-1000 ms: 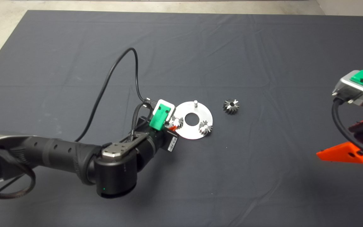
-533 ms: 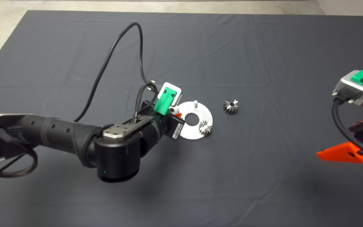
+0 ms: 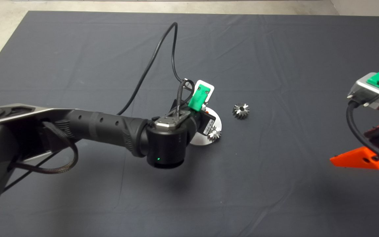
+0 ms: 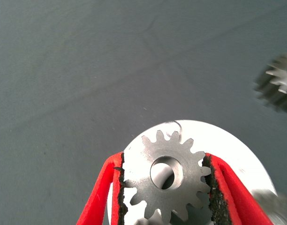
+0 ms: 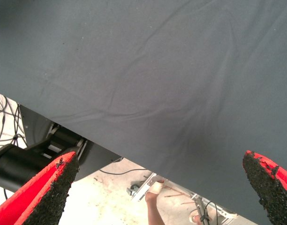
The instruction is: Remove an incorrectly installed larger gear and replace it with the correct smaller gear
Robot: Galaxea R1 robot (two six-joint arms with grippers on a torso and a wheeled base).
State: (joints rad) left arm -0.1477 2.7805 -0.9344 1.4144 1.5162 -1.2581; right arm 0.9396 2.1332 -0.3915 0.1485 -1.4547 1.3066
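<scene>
The left gripper clamps the smaller gear between its black pads, held above the round silver plate. Its black arm reaches in low across the dark mat, wrist over the plate. The larger gear lies on the mat just beside the plate. The right gripper waits at the mat's edge, fingers spread wide.
</scene>
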